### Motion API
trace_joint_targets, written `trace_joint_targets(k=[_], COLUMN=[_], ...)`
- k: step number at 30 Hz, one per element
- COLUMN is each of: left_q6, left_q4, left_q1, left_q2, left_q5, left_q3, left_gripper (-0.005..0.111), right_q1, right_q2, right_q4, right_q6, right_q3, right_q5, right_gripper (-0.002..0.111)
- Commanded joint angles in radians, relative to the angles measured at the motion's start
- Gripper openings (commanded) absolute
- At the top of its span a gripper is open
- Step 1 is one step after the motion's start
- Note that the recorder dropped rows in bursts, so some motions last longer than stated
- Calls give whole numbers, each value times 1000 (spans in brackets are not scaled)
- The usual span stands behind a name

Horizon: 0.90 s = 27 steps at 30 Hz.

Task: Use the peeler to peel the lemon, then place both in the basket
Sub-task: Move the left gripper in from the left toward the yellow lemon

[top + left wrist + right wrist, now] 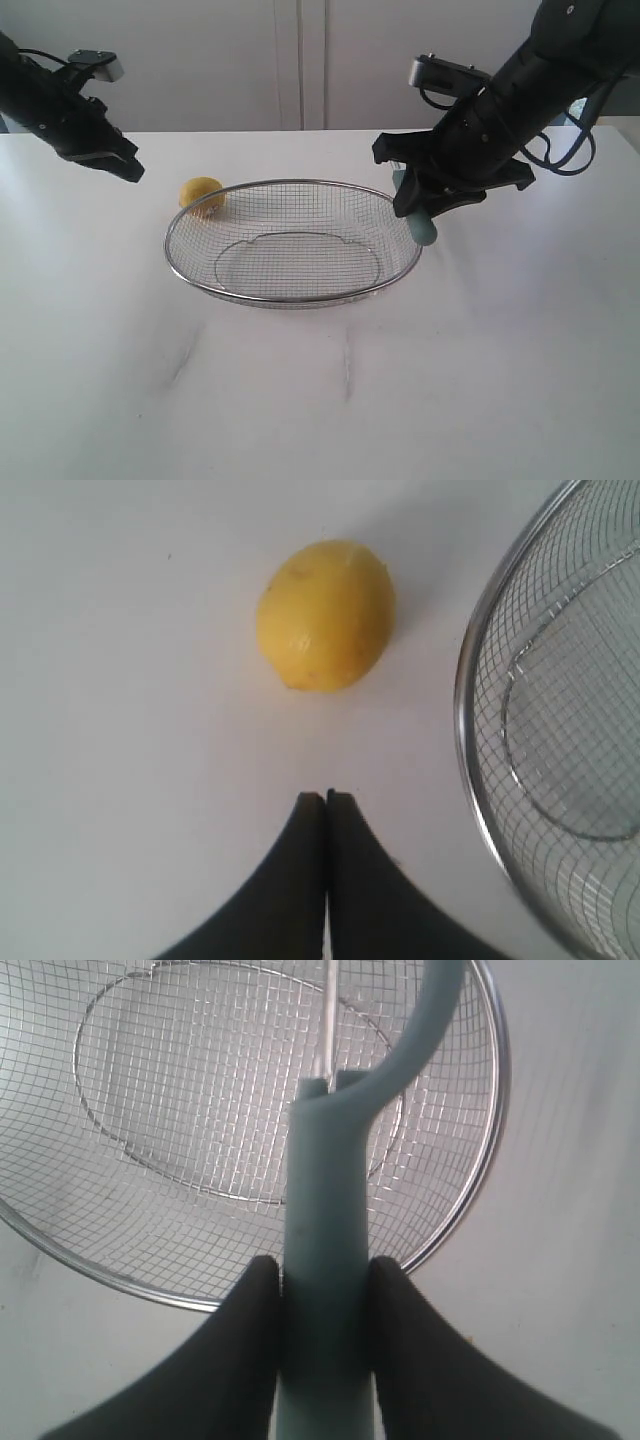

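The yellow lemon lies on the white table just outside the far left rim of the wire-mesh basket. My left gripper hovers up and to the left of the lemon, shut with nothing in it. My right gripper is shut on the pale teal handle of the peeler, holding it over the basket's right rim. The peeler's head reaches over the mesh in the right wrist view.
White table all around the basket, with a white wall behind. The right arm comes in from the upper right, the left arm from the upper left.
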Motion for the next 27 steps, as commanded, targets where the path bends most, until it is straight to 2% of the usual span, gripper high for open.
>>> trace_joint_targets(k=[1,9,18,21,27], left_q6=[44,53,129,182,245], left_q4=[-18,-26,-135,-146,-146], left_q1=[-40,-75,-75,-75,-75], left_q2=[55,166,214,214,214], left_q5=[-7,-32,-38,-38,-48], left_q3=[-82,-233,-259,-259,-259], left_gripper=[0,0,1,12,52], right_q1=[-2,-2,-2,-2,-2], right_q2=[-3,-3,-3,-3,-3], right_q4=[3,3,3,3,3], right_q6=[-12,-12,-12,-12,-12], right_q3=[4,4,4,4,4], right_q5=[1,2,-14,-16,-18], right_gripper=[0,0,0,0,0])
